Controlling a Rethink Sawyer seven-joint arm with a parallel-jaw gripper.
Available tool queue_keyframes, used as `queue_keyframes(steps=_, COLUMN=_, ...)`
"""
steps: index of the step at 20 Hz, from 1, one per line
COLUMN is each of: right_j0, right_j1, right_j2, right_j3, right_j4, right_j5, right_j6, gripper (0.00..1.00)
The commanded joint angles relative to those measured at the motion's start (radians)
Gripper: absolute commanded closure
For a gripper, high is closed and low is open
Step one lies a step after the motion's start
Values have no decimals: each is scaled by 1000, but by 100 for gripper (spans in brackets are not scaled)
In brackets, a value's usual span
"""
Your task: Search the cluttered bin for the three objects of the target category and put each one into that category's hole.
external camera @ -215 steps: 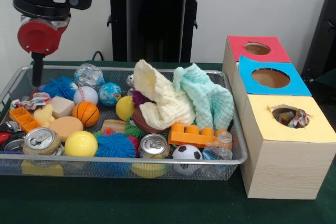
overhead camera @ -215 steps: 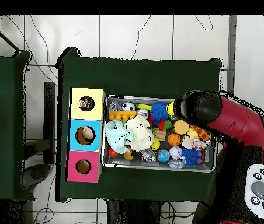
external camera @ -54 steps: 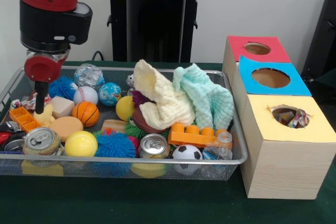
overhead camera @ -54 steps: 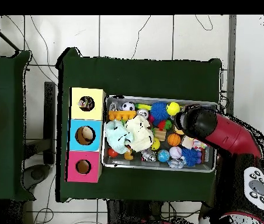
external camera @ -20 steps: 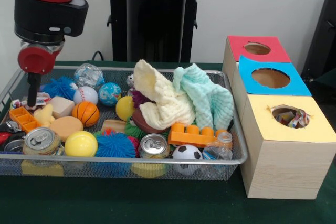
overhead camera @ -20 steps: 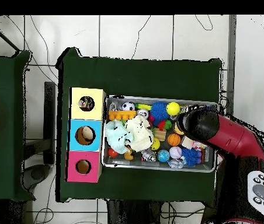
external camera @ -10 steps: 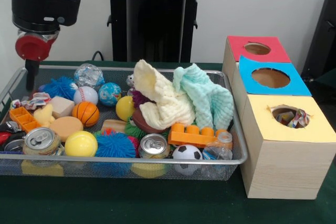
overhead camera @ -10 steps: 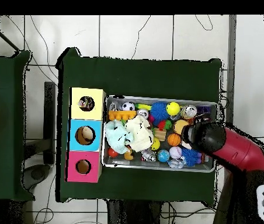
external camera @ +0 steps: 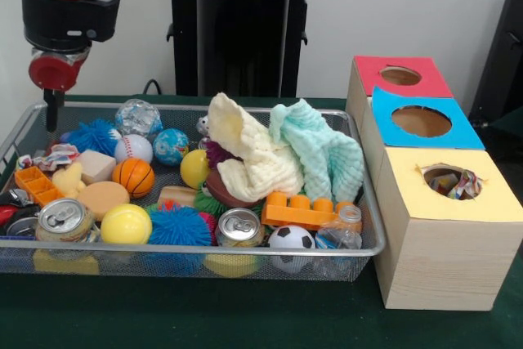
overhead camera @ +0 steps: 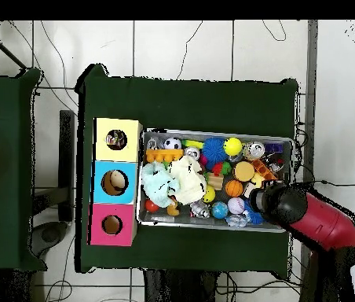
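Observation:
My gripper point(external camera: 51, 118) hangs above the back left corner of the wire bin point(external camera: 172, 249), over a blue spiky ball point(external camera: 92, 135) and a crumpled wrapper point(external camera: 54, 155), and holds nothing. In the overhead view the arm's head point(overhead camera: 279, 203) covers the bin's lower right corner. The bin holds two drink cans point(external camera: 64, 217) point(external camera: 239, 226), a yellow ball point(external camera: 126, 224), a basketball point(external camera: 132, 176), a baseball point(external camera: 133, 148), a soccer ball point(external camera: 291, 239), an orange block point(external camera: 304, 212), a cream cloth point(external camera: 249, 157) and a mint cloth point(external camera: 323, 149). Three boxes with holes stand to the right: red point(external camera: 400, 76), blue point(external camera: 422, 121) and yellow point(external camera: 451, 181).
Crumpled wrappers show inside the yellow box's hole. A clear plastic bottle point(external camera: 341, 230) lies at the bin's front right corner. Small orange blocks point(external camera: 37, 184) and a tan sponge point(external camera: 101, 198) sit at the left. The black pedestal point(external camera: 241, 30) rises behind the bin.
The gripper came down and opened over the bin's left side, and with nothing in it drew back toward the bin's back left corner. The bin's contents look unmoved.

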Motion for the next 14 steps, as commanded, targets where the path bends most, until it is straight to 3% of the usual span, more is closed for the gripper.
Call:
queue_keyframes(steps=1, right_j0=-23, right_j1=66, right_j2=100, right_j3=100, right_j4=-50, right_j5=-111, right_j6=-22, gripper=0)
queue_keyframes(steps=14, right_j0=-26, right_j1=79, right_j2=116, right_j3=58, right_j4=-8, right_j5=-101, right_j6=-11, gripper=0)
